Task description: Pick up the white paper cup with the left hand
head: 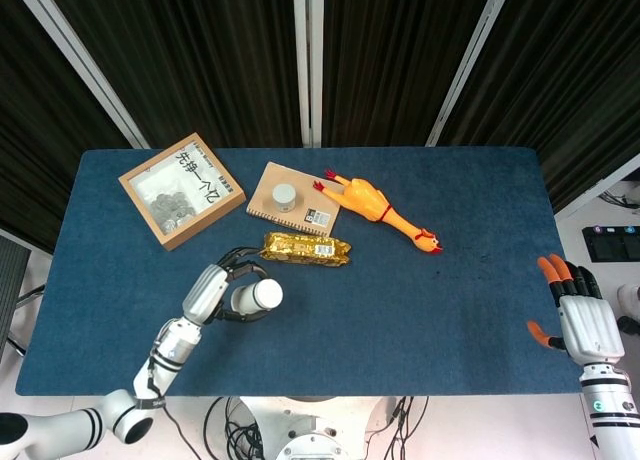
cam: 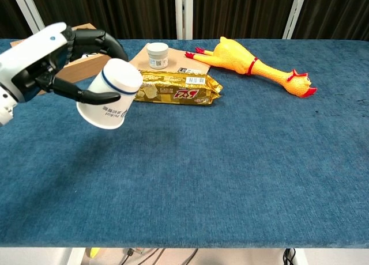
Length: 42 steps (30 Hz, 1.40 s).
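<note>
White paper cup (cam: pixel 110 99) – gripped by left hand (cam: pixel 41 60) – above table (cam: pixel 230 161)

You have a blue table (head: pixel 420 310) in front of you. A notebook (head: pixel 292 199) lies on it; just left sits a wooden box (head: pixel 182 189), just right a rubber chicken (head: pixel 380 210), and just below a gold snack packet (head: pixel 306 248).
</note>
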Each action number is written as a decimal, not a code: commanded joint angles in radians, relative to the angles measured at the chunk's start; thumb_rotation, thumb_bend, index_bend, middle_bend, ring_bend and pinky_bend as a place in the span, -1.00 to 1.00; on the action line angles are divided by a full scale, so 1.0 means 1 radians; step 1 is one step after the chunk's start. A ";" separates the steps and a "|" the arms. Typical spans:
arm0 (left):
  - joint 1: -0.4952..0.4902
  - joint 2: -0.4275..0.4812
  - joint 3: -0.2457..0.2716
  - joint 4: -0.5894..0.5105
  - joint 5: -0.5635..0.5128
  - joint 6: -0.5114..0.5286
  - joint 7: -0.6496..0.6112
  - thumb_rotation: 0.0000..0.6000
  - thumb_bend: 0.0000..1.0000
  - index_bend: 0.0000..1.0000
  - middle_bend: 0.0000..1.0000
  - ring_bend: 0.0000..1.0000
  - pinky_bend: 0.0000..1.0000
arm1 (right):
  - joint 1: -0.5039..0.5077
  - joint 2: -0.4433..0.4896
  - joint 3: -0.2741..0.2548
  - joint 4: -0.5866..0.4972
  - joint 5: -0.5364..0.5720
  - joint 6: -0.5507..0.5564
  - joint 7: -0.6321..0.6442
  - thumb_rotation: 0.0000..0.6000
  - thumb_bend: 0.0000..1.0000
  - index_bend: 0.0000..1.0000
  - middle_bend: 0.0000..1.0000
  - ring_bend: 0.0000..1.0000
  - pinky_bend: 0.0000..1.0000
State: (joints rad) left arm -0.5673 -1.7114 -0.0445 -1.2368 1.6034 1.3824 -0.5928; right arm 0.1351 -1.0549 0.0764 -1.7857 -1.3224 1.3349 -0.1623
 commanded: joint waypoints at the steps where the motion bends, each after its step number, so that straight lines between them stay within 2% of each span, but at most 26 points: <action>1: 0.020 -0.064 0.015 0.118 0.010 0.016 -0.071 1.00 -0.62 -0.04 -0.06 -0.70 -0.71 | 0.001 0.001 0.001 0.000 0.002 -0.001 0.002 1.00 -0.65 -1.00 -1.00 -1.00 -1.00; 9: 0.025 -0.127 0.028 0.250 0.030 0.028 -0.103 1.00 -0.62 -0.04 -0.06 -0.70 -0.71 | 0.001 0.003 0.001 0.001 0.003 -0.001 0.008 1.00 -0.65 -1.00 -1.00 -1.00 -1.00; 20: 0.041 -0.155 0.048 0.334 0.042 0.037 -0.156 1.00 -0.62 -0.09 -0.11 -0.71 -0.73 | 0.000 0.005 -0.001 0.000 -0.003 0.001 0.013 1.00 -0.65 -1.00 -1.00 -1.00 -1.00; 27: 0.043 -0.148 0.059 0.347 0.044 0.024 -0.173 1.00 -0.62 -0.28 -0.31 -0.78 -0.74 | 0.002 0.005 -0.002 0.000 -0.001 -0.002 0.008 1.00 -0.65 -1.00 -1.00 -1.00 -1.00; 34: 0.047 -0.137 0.060 0.352 0.048 0.034 -0.180 1.00 -0.62 -0.71 -0.55 -0.87 -0.75 | 0.001 0.005 -0.001 0.001 -0.002 0.000 0.013 1.00 -0.65 -1.00 -1.00 -1.00 -1.00; 42: 0.059 -0.105 0.051 0.334 0.073 0.113 -0.131 1.00 -0.62 -0.82 -0.66 -0.92 -0.75 | 0.001 0.006 -0.002 0.003 -0.006 0.002 0.018 1.00 -0.65 -1.00 -1.00 -1.00 -1.00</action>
State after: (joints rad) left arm -0.5132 -1.8291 0.0086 -0.8934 1.6689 1.4778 -0.7375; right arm 0.1358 -1.0494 0.0741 -1.7830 -1.3284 1.3372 -0.1448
